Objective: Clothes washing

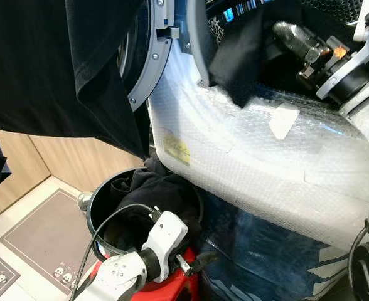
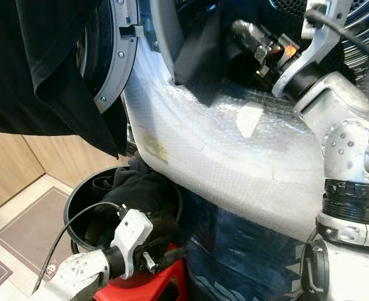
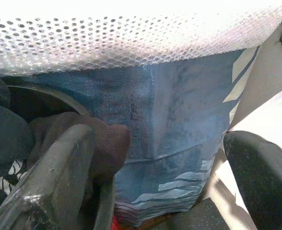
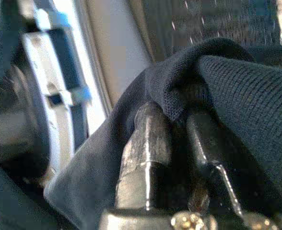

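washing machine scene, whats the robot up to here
The robot is loading laundry. Its right tool is shut on a dark garment at the mouth of the washing machine, whose front is wrapped in bubble wrap. The machine's door stands open, with another black garment hanging in front of it. The left tool is open, low beside a black bucket that holds more dark clothes.

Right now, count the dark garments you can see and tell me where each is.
3: a black T-shirt hanging at upper left, a dark cloth in the right pincer at the washer drum, dark clothes in the round black basket; that pile may hide more.
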`<state>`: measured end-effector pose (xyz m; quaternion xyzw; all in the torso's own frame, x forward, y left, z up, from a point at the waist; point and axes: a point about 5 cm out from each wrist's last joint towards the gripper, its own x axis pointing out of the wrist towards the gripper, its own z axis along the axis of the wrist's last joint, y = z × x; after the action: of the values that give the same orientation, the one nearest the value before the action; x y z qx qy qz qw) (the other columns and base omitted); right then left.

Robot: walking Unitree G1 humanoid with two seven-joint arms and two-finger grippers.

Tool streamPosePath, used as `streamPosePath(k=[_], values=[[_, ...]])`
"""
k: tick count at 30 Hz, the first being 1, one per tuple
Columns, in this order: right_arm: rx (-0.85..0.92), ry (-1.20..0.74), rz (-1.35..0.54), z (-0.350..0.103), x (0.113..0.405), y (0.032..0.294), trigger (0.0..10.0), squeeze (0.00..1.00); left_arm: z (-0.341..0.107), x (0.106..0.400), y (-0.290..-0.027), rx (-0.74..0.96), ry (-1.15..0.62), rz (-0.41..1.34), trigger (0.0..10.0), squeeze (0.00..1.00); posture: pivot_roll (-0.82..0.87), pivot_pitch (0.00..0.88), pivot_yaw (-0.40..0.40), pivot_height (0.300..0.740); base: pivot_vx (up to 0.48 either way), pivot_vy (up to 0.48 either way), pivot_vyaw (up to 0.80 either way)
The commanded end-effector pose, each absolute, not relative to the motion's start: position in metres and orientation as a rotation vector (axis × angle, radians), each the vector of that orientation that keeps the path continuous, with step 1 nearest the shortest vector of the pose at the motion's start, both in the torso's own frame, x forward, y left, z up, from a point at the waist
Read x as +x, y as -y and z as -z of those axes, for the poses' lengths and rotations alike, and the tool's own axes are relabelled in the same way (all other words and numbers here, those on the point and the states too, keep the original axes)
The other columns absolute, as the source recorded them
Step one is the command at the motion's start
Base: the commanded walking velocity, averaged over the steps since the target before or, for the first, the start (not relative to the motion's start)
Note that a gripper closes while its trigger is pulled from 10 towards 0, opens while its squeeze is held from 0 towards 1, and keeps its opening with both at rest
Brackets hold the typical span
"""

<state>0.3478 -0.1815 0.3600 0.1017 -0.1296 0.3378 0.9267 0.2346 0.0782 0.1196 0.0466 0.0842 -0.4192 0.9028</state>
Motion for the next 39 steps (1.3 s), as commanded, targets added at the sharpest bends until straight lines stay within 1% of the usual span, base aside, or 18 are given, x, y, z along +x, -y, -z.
streamPosePath(k=[1,7,8,9,10,12,14,15,18,20,21,23,24,26,27,33,38,39], values=[[0.19,0.283,-0.696,-0.366,0.349,0.181,0.0,0.0,-0.121,0.235,-0.079,0.107,-0.169,0.856,10.0,0.0,-0.01,0.096,-0.04,0.74,0.0,0.0,0.0],[0.183,0.288,-0.7,-0.367,0.354,0.182,0.0,0.0,-0.121,0.234,-0.079,0.106,-0.169,0.855,10.0,0.0,-0.01,0.096,-0.04,0.74,0.0,0.0,0.0],[0.158,0.285,-0.684,-0.379,0.363,0.175,0.0,0.0,-0.12,0.233,-0.079,0.1,-0.171,0.845,10.0,0.0,0.0,0.111,-0.063,0.74,0.0,0.0,0.0],[0.124,0.273,-0.64,-0.396,0.374,0.164,0.0,0.0,-0.12,0.23,-0.079,0.09,-0.173,0.833,10.0,0.0,0.0,0.11,-0.065,0.74,0.0,0.0,0.0],[0.113,0.257,-0.572,-0.401,0.381,0.162,0.0,0.0,-0.12,0.23,-0.079,0.087,-0.173,0.831,10.0,0.0,0.0,0.109,-0.065,0.74,0.0,0.0,0.0],[0.113,0.243,-0.521,-0.402,0.385,0.162,0.0,0.0,-0.12,0.23,-0.079,0.086,-0.173,0.831,10.0,0.0,0.0,0.109,-0.065,0.74,0.0,0.0,0.0],[0.104,0.225,-0.412,-0.403,0.392,0.168,0.0,0.0,-0.119,0.23,-0.078,0.085,-0.173,0.833,10.0,0.0,0.0,0.107,-0.067,0.74,0.0,0.0,0.0],[0.104,0.225,-0.412,-0.403,0.392,0.168,0.0,0.0,-0.119,0.23,-0.078,0.085,-0.173,0.833,10.0,0.0,0.0,0.107,-0.067,0.74,0.0,0.0,0.0],[0.089,0.175,-0.103,-0.398,0.404,0.195,0.0,0.0,-0.119,0.23,-0.077,0.085,-0.171,0.835,10.0,0.0,0.0,0.101,-0.07,0.74,0.0,0.0,0.0],[0.098,0.167,-0.079,-0.397,0.404,0.198,0.0,0.0,-0.119,0.23,-0.077,0.085,-0.171,0.834,10.0,0.0,0.0,0.098,-0.073,0.74,0.0,0.0,0.0],[0.055,0.186,0.062,-0.397,0.404,0.215,0.0,0.0,-0.119,0.23,-0.076,0.086,-0.17,0.834,10.0,0.0,0.0,0.098,-0.073,0.74,0.0,0.0,0.0],[0.062,0.186,0.17,-0.396,0.404,0.23,0.0,0.0,-0.12,0.23,-0.077,0.085,-0.168,0.831,10.0,0.0,0.01,0.093,-0.075,0.74,0.0,0.0,0.0],[0.062,0.186,0.17,-0.396,0.404,0.23,0.0,0.0,-0.12,0.23,-0.077,0.085,-0.168,0.831,10.0,0.0,0.01,0.093,-0.075,0.74,0.0,0.0,0.0],[0.05,0.188,0.299,-0.393,0.402,0.249,0.0,0.0,-0.12,0.23,-0.077,0.084,-0.167,0.829,10.0,0.0,0.01,0.089,-0.074,0.74,0.0,0.0,0.0],[0.044,0.194,0.404,-0.39,0.397,0.267,0.0,0.0,-0.12,0.23,-0.077,0.085,-0.166,0.829,10.0,0.0,0.01,0.085,-0.073,0.74,0.0,0.0,0.0],[0.042,0.215,0.619,-0.387,0.383,0.304,0.0,0.0,-0.12,0.229,-0.078,0.086,-0.167,0.831,10.0,0.0,0.01,0.077,-0.069,0.74,0.0,0.0,0.0],[-0.004,0.254,0.749,-0.389,0.371,0.327,0.0,0.0,-0.121,0.228,-0.078,0.089,-0.168,0.84,10.0,0.0,0.0,0.073,-0.056,0.74,0.0,0.0,0.0],[-0.004,0.275,0.739,-0.391,0.371,0.326,0.8,0.0,-0.121,0.229,-0.079,0.089,-0.168,0.844,10.0,0.0,-0.01,0.074,-0.051,0.74,0.0,0.0,0.0]])
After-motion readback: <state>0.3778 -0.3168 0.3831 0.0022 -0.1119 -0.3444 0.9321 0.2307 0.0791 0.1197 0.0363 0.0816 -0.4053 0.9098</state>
